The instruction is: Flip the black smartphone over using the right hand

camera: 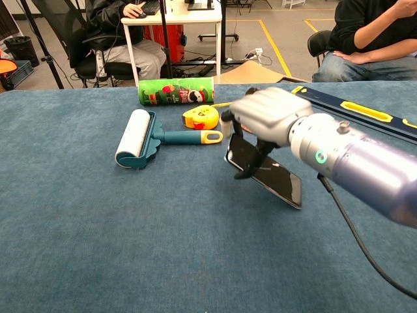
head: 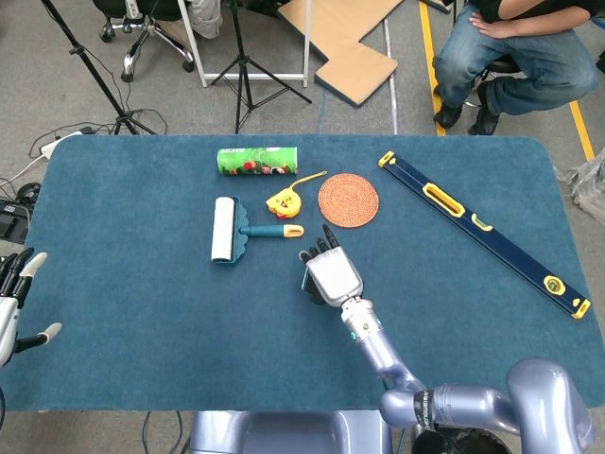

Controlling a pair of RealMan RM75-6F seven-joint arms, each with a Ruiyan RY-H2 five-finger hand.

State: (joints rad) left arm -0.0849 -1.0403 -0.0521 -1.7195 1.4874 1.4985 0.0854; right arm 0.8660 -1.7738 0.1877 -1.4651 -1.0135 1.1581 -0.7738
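Note:
The black smartphone (camera: pixel 273 179) is tilted in the chest view. Its left end is raised off the blue table (camera: pixel 98 248) and its other end is low, near the cloth. My right hand (camera: pixel 270 116) grips that raised end from above, fingers curled around its edge. In the head view the right hand (head: pixel 333 274) covers the phone almost entirely. My left hand (head: pixel 14 305) hangs off the table's left edge, fingers apart, holding nothing.
A lint roller (head: pixel 225 230), a yellow tape measure (head: pixel 282 201) and a woven coaster (head: pixel 348 200) lie just beyond the right hand. A green can (head: pixel 257 160) lies further back. A long blue level (head: pixel 482 230) runs diagonally at the right. People sit beyond the table.

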